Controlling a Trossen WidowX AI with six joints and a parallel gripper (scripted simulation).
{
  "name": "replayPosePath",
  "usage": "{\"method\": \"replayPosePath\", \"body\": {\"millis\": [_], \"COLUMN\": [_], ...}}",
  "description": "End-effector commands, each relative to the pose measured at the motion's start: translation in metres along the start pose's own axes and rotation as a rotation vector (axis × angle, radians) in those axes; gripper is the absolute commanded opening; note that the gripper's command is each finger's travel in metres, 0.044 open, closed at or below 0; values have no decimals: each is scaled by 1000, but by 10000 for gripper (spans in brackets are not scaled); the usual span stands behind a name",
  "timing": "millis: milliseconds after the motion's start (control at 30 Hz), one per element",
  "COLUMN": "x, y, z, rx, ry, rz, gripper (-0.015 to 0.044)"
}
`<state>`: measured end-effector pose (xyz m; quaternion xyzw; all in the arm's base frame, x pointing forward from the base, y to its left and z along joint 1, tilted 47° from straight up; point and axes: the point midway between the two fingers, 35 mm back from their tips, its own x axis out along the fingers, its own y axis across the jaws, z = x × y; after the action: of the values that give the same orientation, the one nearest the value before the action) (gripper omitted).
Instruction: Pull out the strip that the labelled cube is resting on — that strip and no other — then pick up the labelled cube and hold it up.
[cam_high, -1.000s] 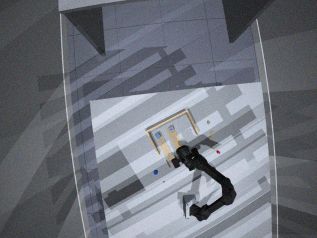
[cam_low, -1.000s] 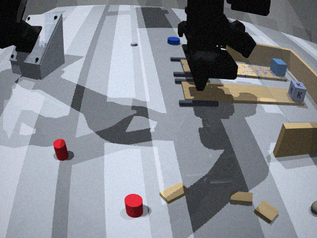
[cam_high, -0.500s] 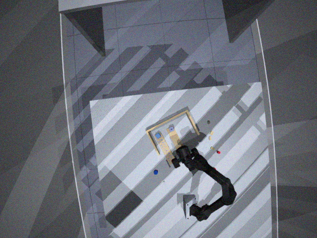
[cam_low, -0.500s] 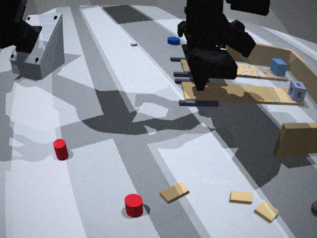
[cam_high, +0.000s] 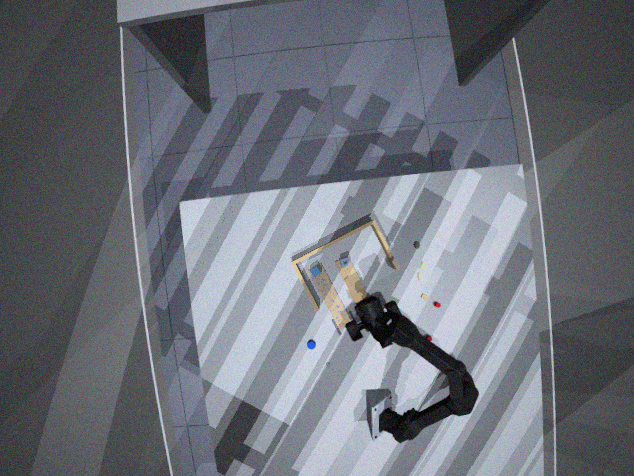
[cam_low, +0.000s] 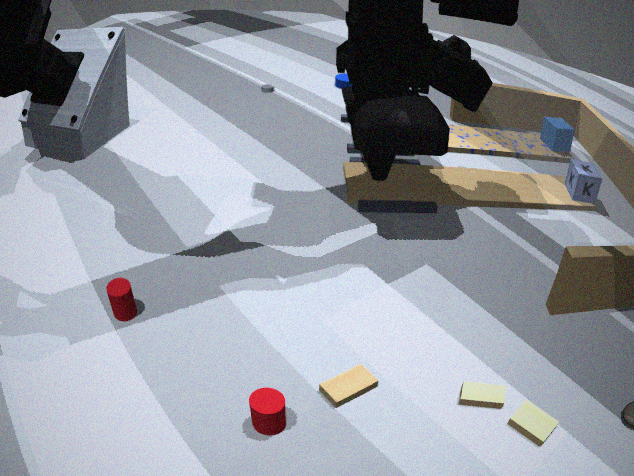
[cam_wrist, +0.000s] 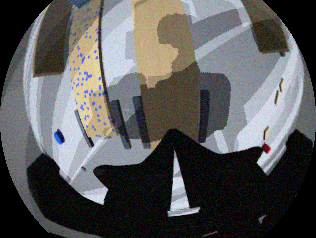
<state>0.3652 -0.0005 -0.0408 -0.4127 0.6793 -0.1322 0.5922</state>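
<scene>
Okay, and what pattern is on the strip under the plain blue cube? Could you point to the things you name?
Blue speckles on tan; the strip (cam_high: 330, 296) (cam_low: 491, 139) (cam_wrist: 86, 75) shows best in the wrist view.

The top view looks down from high above at the whole arm. The exterior view looks low and close across the tabletop. The wrist view faces the strips beyond the fingertips. All three share the plain strip.

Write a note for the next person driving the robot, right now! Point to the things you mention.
Gripper (cam_high: 372, 310) (cam_low: 378, 176) (cam_wrist: 171, 132): shut, holding nothing, over the near end of the plain strip (cam_high: 350, 279) (cam_low: 491, 185) (cam_wrist: 150, 50).
Labelled cube (cam_high: 344, 261) (cam_low: 583, 181): on the plain strip's far end.
Plain blue cube (cam_high: 315, 270) (cam_low: 556, 135): on the speckled strip (cam_high: 327, 294) (cam_low: 496, 140) (cam_wrist: 87, 75); leave that strip alone.
Done: neither step.
Left: pull out the plain strip, then pick up the labelled cube and hold it up.
</scene>
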Motion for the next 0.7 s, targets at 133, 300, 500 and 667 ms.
{"method": "replayPosePath", "body": {"millis": [133,300,500,667], "x": [4,5,5,5], "y": [0,0,0,0], "z": [-17,-25,-34,-42], "rx": [-10,-10,-10,-11], "ry": [17,17,17,18], "rz": [-2,-2,-2,-2], "gripper": [0,0,0,0]}}
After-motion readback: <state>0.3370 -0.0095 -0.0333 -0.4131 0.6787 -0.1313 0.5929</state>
